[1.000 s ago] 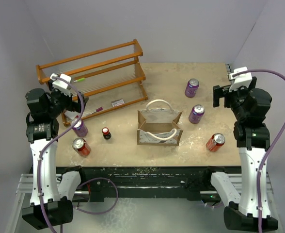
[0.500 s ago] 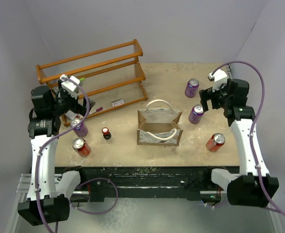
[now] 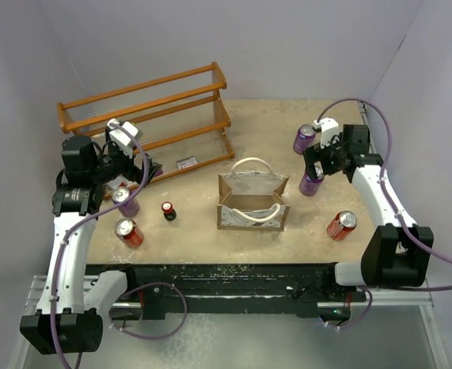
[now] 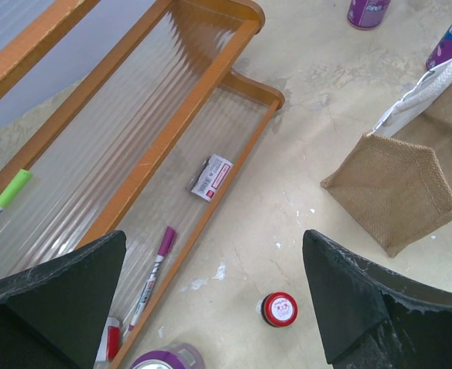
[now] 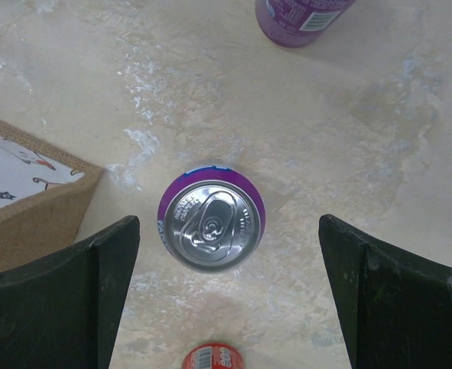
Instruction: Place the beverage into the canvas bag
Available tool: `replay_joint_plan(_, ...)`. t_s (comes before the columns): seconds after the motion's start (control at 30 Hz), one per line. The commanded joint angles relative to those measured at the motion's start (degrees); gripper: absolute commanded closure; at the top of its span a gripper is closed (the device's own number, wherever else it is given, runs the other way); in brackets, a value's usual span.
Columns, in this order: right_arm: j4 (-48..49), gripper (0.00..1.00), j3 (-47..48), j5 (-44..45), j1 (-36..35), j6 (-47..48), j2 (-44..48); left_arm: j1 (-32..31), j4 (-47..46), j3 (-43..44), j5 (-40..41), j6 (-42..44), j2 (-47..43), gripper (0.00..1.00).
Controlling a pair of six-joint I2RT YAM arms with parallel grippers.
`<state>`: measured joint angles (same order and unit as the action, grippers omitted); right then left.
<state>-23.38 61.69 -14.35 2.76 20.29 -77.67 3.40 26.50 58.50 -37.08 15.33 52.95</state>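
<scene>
The right gripper has its jaws spread wide and holds nothing. Between its fingers and lower down, a purple can stands upright on the table, touching neither finger. In this wrist view the bag shows one corner at the left edge, near the can but apart from it. A second purple can sits at the top edge and a red can at the bottom edge.

In the top view this gripper hangs over the purple can, right of centre. The bag stands open in the middle of the frame with its rope handles up.

The left gripper is also wide open and empty, above bare table beside the rack, which fills the upper left of its view. A red-capped bottle stands at bottom centre, and the top of a third purple can shows at the bottom edge. A marker lies on the rack's lower shelf. The bag is at the right of this frame, well apart from the fingers.
</scene>
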Motion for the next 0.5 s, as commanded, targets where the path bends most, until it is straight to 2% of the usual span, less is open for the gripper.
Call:
replay_joint_plan(0.0, 2.89, 0.01, -0.32, 1.24, -0.38, -1.24, -2.42, -1.20, -4.46, 0.54, -0.36, -2.26, 1.21, 0.01)
replay_joint_plan(0.23, 2.61, 0.09, -0.34, -0.09, -0.47, -0.84, -6.70, -4.20, -5.04, 1.81, -0.54, -2.04, 5.25, 0.01)
replay_joint_plan(0.47, 1.76, 0.26, 0.05, -2.34, -0.65, -1.00, -8.68, -7.43, -5.43, 3.84, -1.23, -1.55, 7.85, 0.01)
